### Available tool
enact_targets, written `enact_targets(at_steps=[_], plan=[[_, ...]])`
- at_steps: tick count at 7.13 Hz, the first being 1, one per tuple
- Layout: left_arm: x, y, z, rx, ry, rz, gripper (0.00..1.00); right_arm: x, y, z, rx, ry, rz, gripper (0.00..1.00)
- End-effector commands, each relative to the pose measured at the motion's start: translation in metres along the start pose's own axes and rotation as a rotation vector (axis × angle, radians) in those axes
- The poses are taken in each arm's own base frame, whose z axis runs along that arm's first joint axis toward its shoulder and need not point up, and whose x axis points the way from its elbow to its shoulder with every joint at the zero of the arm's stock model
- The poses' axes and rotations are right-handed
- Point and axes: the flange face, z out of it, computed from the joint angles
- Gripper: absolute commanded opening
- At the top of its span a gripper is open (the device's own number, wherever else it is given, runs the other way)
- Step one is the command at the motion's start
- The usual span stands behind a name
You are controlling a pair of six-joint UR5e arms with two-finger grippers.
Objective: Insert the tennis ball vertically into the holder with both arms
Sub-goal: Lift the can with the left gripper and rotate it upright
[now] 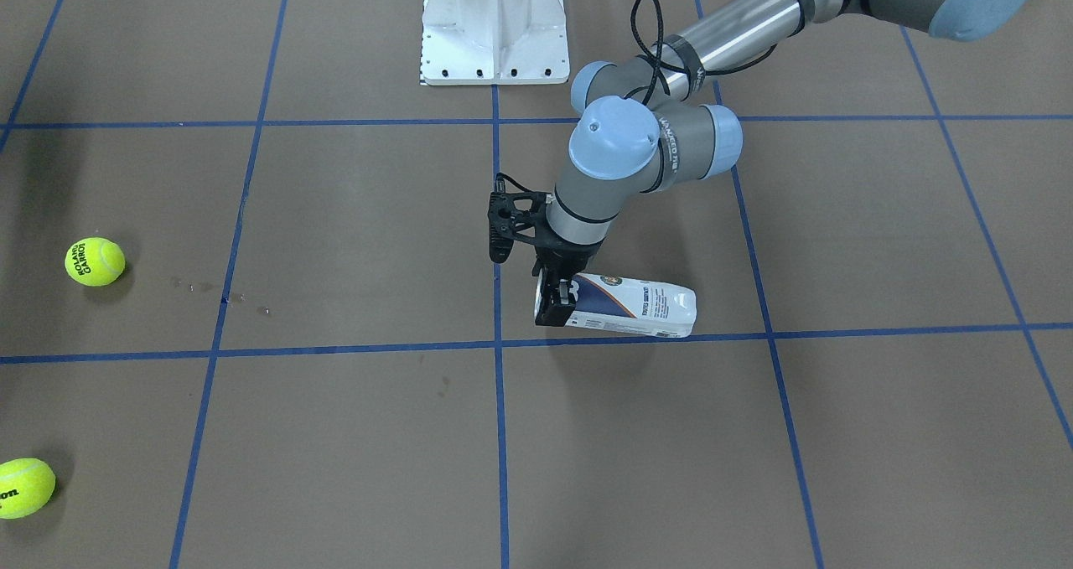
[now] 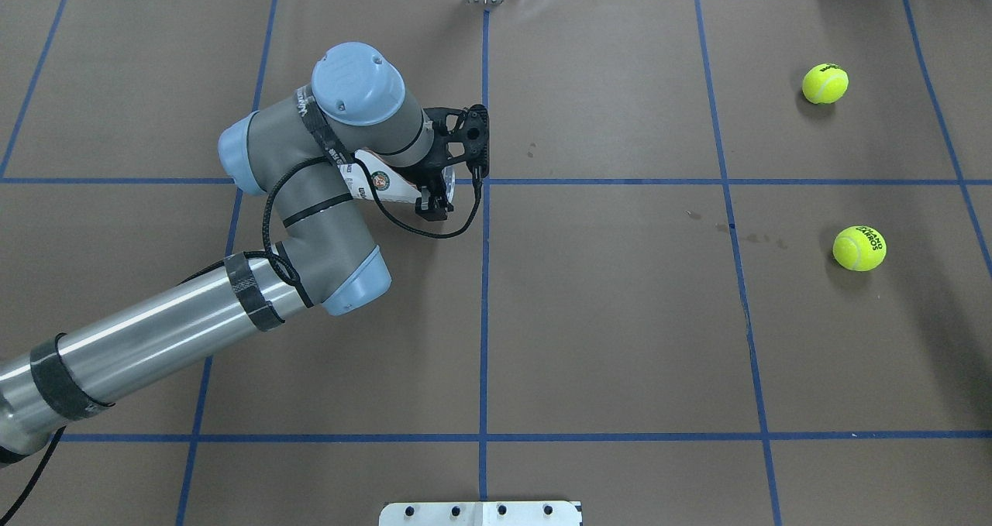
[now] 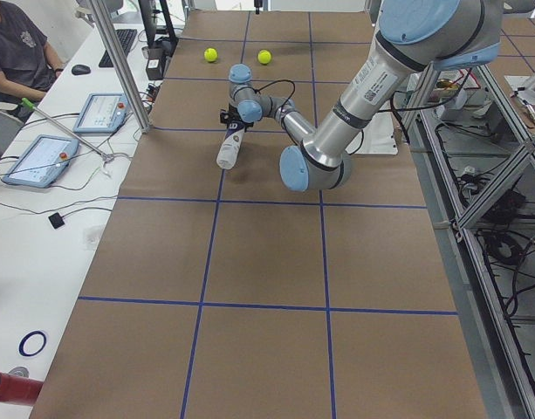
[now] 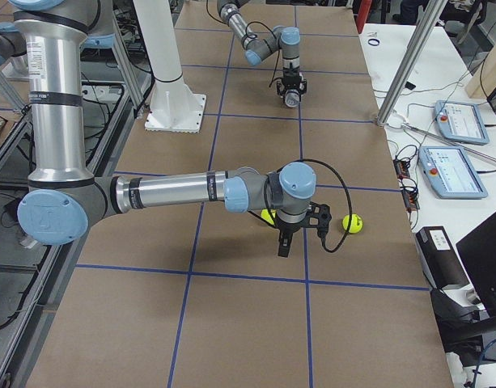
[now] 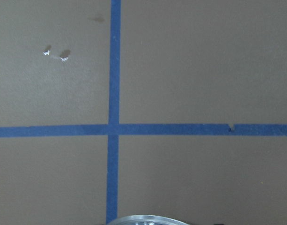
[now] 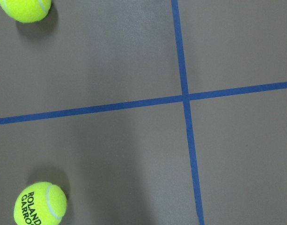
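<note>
1. The left fingers [image 1: 555,305] were closed on one end of the holder [image 1: 641,307]. It looked like the open end, so they had it by the mouth.
2. The holder was lying down, not standing up. Its long side ran flat over the table [image 1: 335,217]. It went away from the left fingers toward the outer side of the left arm, and its far end was the part farthest from them. I could not tell if it touched the table or hung just above it.
3. Two tennis balls lay well apart from the left fingers, far over on the right arm's side: the Roland Garros ball [image 1: 95,261] and the other ball [image 1: 23,487]. Neither one was picked up.
4. The right fingers [image 4: 282,245] hung over the table near both balls, much nearer to them than the left fingers were. Only a side view showed them, so I could not tell if they were wide or closed.
5. I think the big thing for the next move was the way the holder pointed. Its mouth faced sideways from the left fingers, not up, so a ball could not drop in from above.
6. So the left arm likely had to tip the holder up straight, and the right arm, being closer, was the one to fetch a ball.
</note>
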Motion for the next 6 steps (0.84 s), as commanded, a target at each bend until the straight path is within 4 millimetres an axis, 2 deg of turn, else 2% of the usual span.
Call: enact_targets(at_steps=[1, 3, 4, 5, 6], plan=[[-0.004, -0.025, -0.051, 0.127, -0.057, -0.07, 0.63, -0.001, 0.0, -0.001, 0.002, -0.001, -0.002, 1.0], [-0.001, -0.034, -0.075, 0.357, -0.093, -0.189, 0.63, -0.002, 0.0, -0.002, 0.004, -0.002, -0.004, 1.0], [0.005, -0.032, -0.076, 0.412, -0.078, -0.262, 0.62, -0.004, 0.0, -0.003, 0.007, -0.003, -0.008, 1.0], [0.013, -0.026, -0.08, 0.507, -0.054, -0.351, 0.62, -0.004, 0.0, -0.003, 0.008, -0.003, -0.009, 1.0], [0.02, -0.002, -0.072, 0.628, -0.025, -0.416, 0.62, -0.004, 0.0, -0.004, 0.01, -0.004, -0.011, 1.0]])
